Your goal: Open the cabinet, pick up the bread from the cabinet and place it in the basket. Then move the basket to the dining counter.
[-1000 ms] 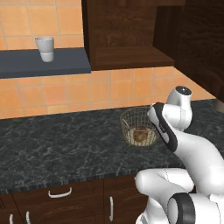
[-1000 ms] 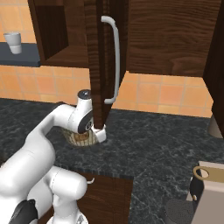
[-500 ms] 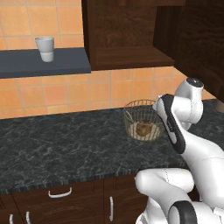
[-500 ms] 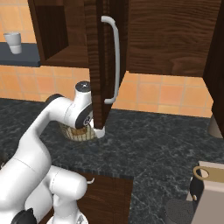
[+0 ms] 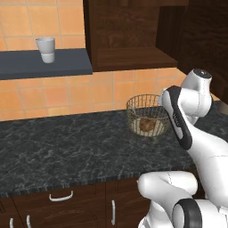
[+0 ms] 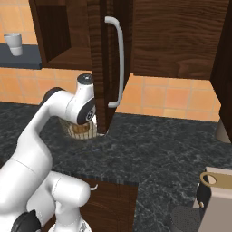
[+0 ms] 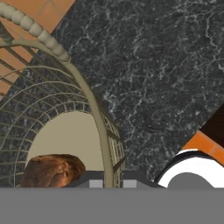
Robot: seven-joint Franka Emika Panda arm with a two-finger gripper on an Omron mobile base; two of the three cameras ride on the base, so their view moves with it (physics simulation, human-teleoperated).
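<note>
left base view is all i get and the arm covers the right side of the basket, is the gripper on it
Observer: Yes. In the hand view the gripper is shut on the basket rim, one fingertip on either side of the wire wall.
Operator: bread near the grip
Observer: The bread lies on the pale bottom, just inside the gripped wall.
Operator: cabinet door
Observer: The right base view shows the cabinet door swung open, its lower corner just right of the basket.
</note>
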